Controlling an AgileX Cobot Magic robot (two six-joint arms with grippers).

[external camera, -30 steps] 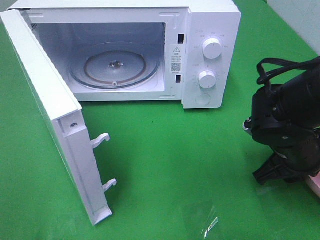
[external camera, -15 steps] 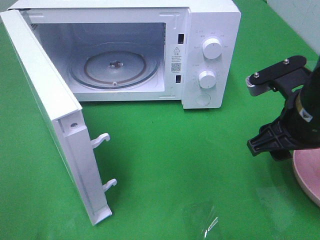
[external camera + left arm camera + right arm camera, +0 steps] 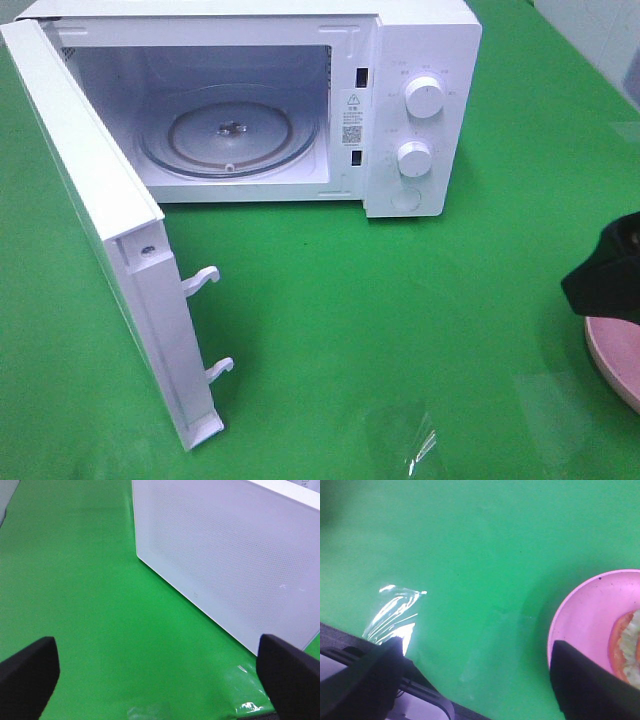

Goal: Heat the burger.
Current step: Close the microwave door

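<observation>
Right gripper (image 3: pixel 475 680) jaws wide apart, holding nothing, over green cloth (image 3: pixel 470 555). Burger (image 3: pixel 627 647) sits on pink plate (image 3: pixel 580 625), just beside one finger. Left gripper (image 3: pixel 160 672) spread open, empty, facing microwave door (image 3: pixel 230 555).

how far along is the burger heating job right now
Early. Done: the microwave door stands wide open and the glass turntable is bare. In hand: the right end effector, open and empty, hangs by the pink plate where the burger sits. The left end effector is open by the door. Left: grasp the burger, load it, shut the door, turn the knobs.
</observation>
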